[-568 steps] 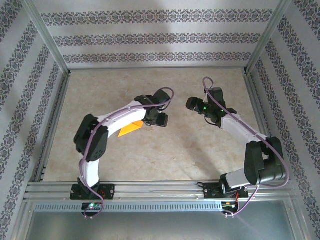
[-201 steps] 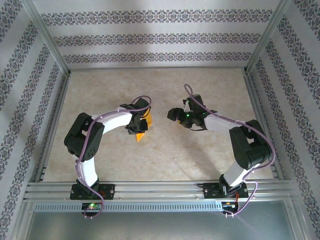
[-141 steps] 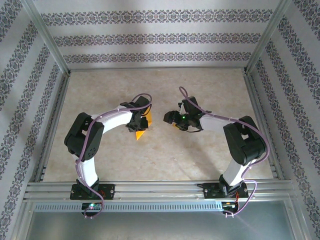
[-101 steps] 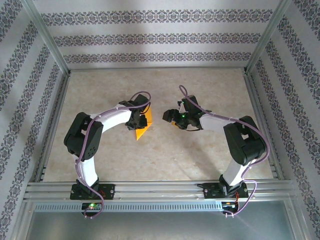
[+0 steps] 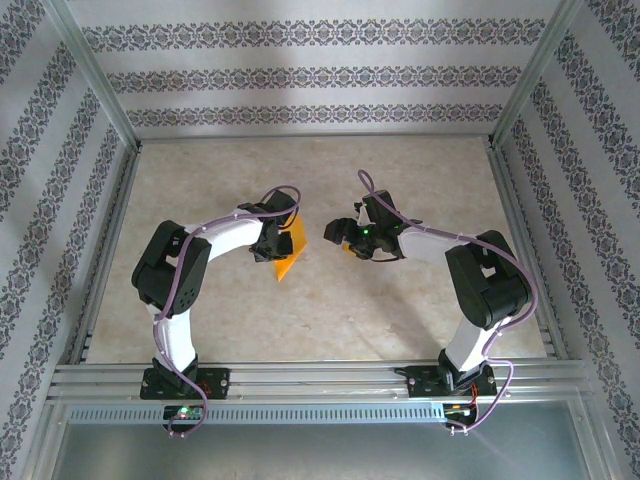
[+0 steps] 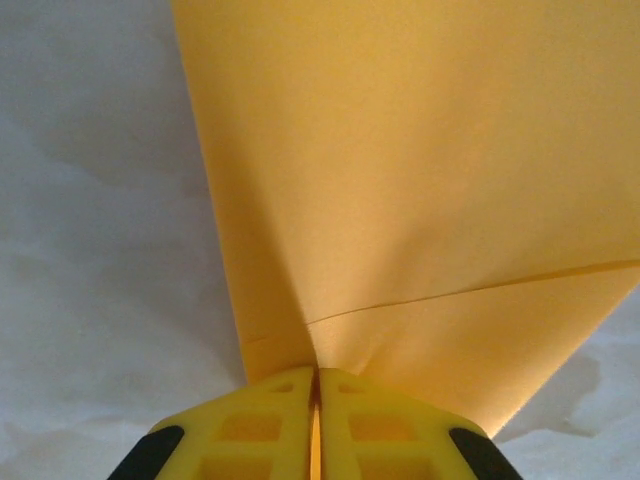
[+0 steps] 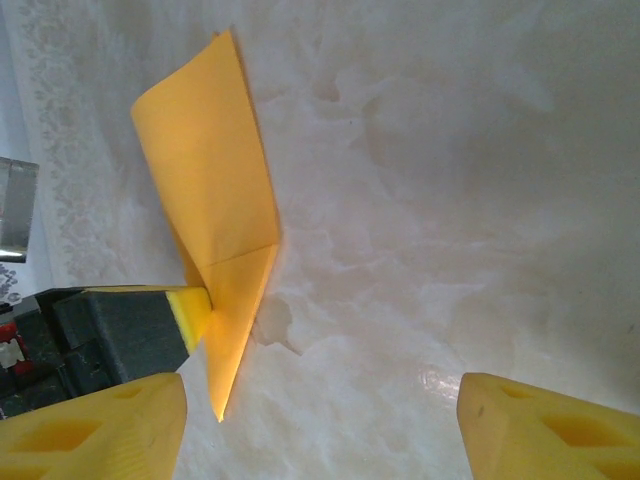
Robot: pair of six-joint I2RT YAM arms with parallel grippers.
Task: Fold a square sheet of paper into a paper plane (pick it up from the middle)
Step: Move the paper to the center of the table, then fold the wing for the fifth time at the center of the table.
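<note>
— The square sheet of paper (image 5: 289,248), where is it now?

— Pinched in the left gripper (image 6: 315,400). Its jaws are pressed together on one creased edge, and the rest of the sheet fans out beyond the left gripper, on the table (image 5: 350,330). It is no plain square any more: one fold line runs across it and it narrows to a point under the left gripper.

— And what has changed?

— A few seconds ago the orange paper lies flat on the table under the left arm. Now it is creased and pinched, still down on the table. The right gripper (image 5: 335,232) has swung in from well away and sits close beside the left gripper, facing the sheet.

— Is it gripping anything?

— No. Its jaws stand wide apart with nothing between them; its own camera looks straight at the free flap.

— So what does that mean for the plane?

— I judge the sheet gripped and a two-handed fold being set up: the right gripper looks placed to take the free flap. The folding is at an early stage, since nothing dart-shaped shows yet.
</note>
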